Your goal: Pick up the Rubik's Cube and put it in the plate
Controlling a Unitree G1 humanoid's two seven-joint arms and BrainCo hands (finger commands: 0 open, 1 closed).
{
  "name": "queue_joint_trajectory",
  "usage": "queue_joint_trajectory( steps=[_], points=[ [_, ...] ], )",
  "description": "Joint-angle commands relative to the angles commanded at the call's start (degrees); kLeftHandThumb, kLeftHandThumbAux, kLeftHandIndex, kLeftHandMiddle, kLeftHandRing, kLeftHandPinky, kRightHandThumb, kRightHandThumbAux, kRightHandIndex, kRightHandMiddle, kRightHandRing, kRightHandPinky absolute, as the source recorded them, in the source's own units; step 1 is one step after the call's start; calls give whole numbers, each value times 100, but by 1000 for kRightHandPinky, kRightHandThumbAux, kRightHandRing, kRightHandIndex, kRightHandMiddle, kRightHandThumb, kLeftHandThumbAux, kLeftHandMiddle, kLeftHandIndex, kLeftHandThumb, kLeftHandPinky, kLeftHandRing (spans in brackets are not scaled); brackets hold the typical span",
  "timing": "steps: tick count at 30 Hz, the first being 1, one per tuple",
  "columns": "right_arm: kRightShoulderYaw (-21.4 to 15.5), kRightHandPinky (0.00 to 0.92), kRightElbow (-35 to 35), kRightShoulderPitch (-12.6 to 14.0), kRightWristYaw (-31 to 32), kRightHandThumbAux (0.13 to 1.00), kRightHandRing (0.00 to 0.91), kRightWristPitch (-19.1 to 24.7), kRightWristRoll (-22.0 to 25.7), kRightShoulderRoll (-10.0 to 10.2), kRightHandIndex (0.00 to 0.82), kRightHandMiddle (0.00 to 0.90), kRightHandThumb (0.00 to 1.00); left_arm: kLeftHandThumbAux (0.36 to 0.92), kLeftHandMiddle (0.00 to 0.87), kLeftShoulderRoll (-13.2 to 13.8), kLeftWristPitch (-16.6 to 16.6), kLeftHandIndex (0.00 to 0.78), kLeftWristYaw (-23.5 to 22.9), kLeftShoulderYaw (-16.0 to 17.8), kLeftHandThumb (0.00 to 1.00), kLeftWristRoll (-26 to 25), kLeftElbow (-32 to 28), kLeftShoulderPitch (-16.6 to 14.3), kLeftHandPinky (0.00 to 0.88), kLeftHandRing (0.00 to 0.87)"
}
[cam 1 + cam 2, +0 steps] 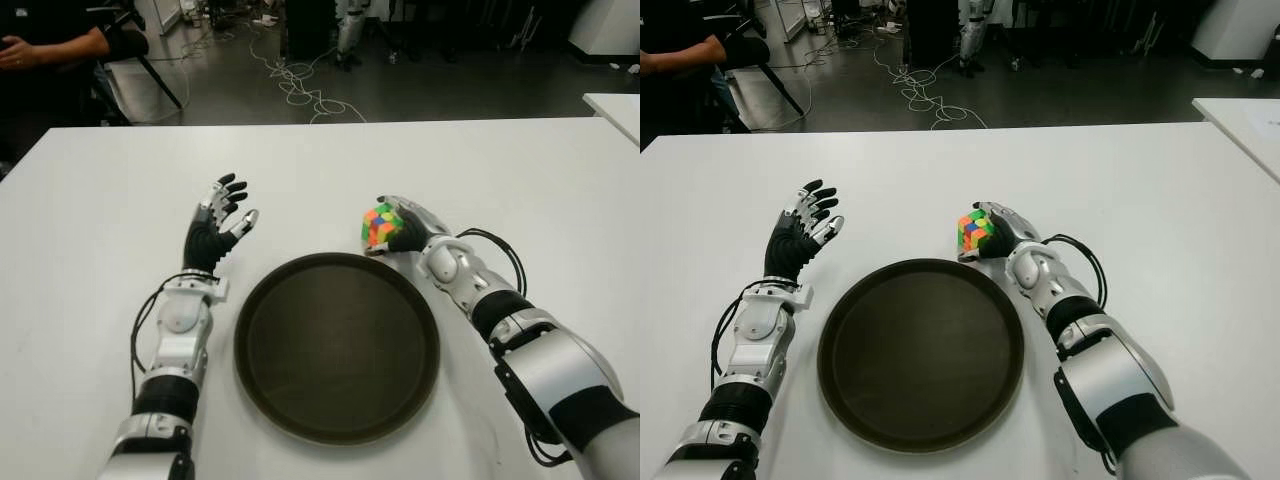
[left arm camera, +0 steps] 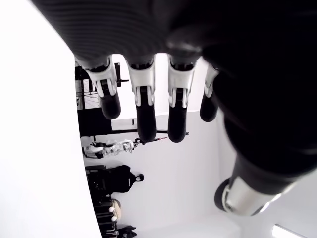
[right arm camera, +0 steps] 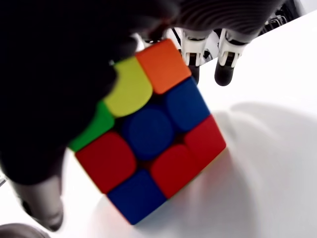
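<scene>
Open fingers of the right hand [image 1: 415, 232] surround the cube [image 1: 382, 225]; the plate [image 1: 337, 345] lies just beside, toward the open left hand [image 1: 215, 232].

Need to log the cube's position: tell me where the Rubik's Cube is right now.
The Rubik's Cube is on the table within the open right hand, just beyond the far right rim of the plate and not yet in it.

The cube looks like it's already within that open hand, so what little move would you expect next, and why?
Probably closing the fingers on the cube, then a small lift and a short carry toward the robot's left over the plate. The right hand has its fingers open around the cube, which sits just beyond the plate's far right rim, resting on the table. The left hand is open beside the plate.
</scene>
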Motion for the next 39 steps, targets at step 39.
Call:
queue_joint_trajectory(
  steps=[39],
  points=[
    [-60, 133, 39, -9, -215, 733, 151, -88, 47, 6, 154, 145, 0, 732, 206, 13, 52, 133, -72, -25, 37, -55, -59, 15, 121, 172]
  ],
)
